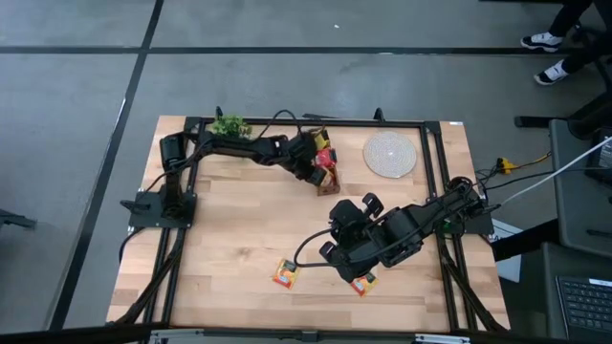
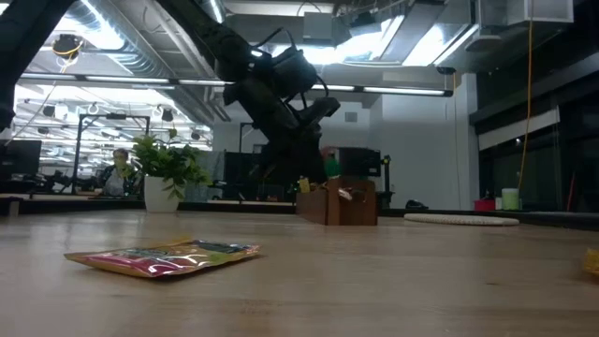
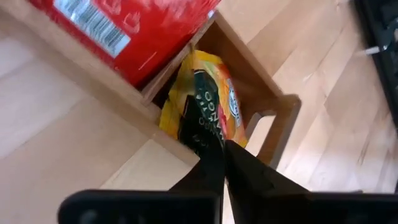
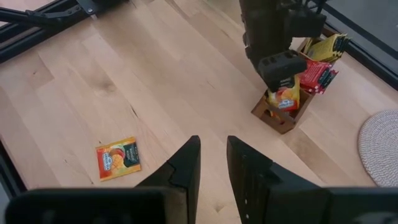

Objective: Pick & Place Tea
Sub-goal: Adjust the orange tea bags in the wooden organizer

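A small wooden box [image 1: 330, 176] stands at the table's far middle with red and yellow tea sachets upright in it. My left gripper [image 3: 217, 144] reaches down into its end compartment and is shut on a yellow-orange sachet [image 3: 208, 99] with a dark label. Red sachets [image 3: 124, 25] fill the compartment beside it. Two more sachets lie flat on the table near the front, one [image 1: 285, 274] to the left and one [image 1: 363, 283] under my right arm. My right gripper [image 4: 213, 149] hovers high over the table, open, with nothing between its fingers. My left gripper pinches the yellow-orange sachet at its upper edge [image 3: 200, 135], by the dark label, between its two fingertips. The fingers slant down from above. The sachet stands upright, its lower part inside the box's end compartment.
A round pale woven mat [image 1: 390, 154] lies right of the box and a small potted plant [image 1: 229, 124] stands at the far left. Bare wood spreads across the middle and the near left of the table. A black frame runs along the table's edges.
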Motion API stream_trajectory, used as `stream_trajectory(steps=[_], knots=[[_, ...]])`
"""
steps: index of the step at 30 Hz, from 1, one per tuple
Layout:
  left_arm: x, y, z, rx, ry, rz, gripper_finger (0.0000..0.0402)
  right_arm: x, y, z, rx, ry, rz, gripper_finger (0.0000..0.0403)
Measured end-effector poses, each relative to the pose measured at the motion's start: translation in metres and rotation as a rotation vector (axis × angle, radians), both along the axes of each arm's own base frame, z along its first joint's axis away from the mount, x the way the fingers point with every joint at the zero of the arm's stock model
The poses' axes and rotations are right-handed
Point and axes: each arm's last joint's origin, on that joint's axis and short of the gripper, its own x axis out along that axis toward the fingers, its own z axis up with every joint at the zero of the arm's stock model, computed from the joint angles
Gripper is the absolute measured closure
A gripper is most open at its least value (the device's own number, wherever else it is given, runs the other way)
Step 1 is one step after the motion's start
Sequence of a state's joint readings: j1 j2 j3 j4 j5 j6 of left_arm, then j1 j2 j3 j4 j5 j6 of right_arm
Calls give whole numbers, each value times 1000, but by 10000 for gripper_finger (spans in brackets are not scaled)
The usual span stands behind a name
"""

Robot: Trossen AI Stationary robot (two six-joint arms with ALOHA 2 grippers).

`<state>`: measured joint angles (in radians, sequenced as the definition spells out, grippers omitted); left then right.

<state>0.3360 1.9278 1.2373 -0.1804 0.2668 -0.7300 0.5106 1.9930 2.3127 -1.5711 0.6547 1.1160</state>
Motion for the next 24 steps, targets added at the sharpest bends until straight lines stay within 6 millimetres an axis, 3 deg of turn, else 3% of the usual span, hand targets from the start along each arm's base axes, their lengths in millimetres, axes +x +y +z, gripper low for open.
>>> stream_trajectory(steps=[13, 24], knots=[[16, 8, 40, 41, -40, 16, 399, 0, 0, 0, -4, 0, 1, 321], [21, -22, 51, 82, 102, 169, 399, -1, -1, 2, 1, -4, 0, 321]])
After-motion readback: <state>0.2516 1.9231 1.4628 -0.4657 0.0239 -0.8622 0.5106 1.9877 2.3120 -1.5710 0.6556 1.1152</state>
